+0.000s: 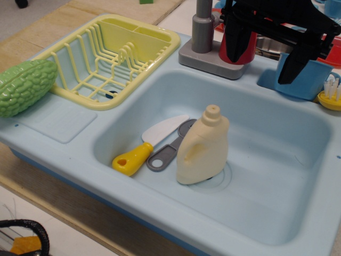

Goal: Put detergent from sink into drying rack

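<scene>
While the detergent (pixel 203 147) is standing upright in the sink (pixel 298 208), on top of the round drain, the gripper (pixel 290 58) is hanging high at the back right, well apart from it. In this single view the black arm is covering part of the red cup (pixel 237 48) and the top of the blue cup (pixel 306 80). Both dark fingers are showing clearly, one pointing down in front of the red cup and the other in front of the blue cup, so I can tell the fingers are standing wide apart; they are holding nothing that I can see.

The bottle is looking like hollow smooth plastic, so I am judging it light, stiff and a little slippery, and easy to tip over if pushed from one side. Its neck under the round cap is the narrowest part and is facing upward, free of other things; this seems the best place to hold. The wide body may be too broad and could slide out.

A toy knife (pixel 146 146) with a yellow handle and a grey utensil (pixel 168 152) are lying just beside the bottle on its left, the grey one seeming to touch its base. The drying rack (pixel 112 58) is sitting at the upper left of the counter (pixel 48 21), with a green bumpy vegetable (pixel 24 85) next to it.
</scene>
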Action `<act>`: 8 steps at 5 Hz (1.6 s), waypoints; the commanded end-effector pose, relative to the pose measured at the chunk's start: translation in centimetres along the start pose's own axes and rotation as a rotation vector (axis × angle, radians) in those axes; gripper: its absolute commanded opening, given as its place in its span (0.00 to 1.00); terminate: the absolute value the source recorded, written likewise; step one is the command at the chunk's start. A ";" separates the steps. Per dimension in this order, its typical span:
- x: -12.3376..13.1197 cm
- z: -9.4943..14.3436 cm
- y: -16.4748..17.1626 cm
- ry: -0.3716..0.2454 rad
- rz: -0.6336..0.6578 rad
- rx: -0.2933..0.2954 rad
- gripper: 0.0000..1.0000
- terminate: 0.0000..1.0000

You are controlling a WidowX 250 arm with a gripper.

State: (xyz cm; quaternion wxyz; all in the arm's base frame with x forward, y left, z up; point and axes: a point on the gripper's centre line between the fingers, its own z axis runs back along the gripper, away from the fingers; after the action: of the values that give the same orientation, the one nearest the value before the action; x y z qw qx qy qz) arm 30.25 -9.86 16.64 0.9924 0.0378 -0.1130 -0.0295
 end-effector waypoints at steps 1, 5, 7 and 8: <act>0.0 0.0 0.0 0.000 0.000 0.000 1.00 0.00; -5.2 1.7 0.3 0.159 -0.261 -0.108 1.00 0.00; -7.1 -0.3 0.8 0.193 -0.178 -0.073 1.00 0.00; -7.5 -1.8 1.1 0.164 -0.158 -0.052 1.00 0.00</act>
State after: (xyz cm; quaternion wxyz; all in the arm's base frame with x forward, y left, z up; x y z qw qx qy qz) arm 23.15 -7.98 11.50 0.9943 0.0259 -0.0154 -0.1021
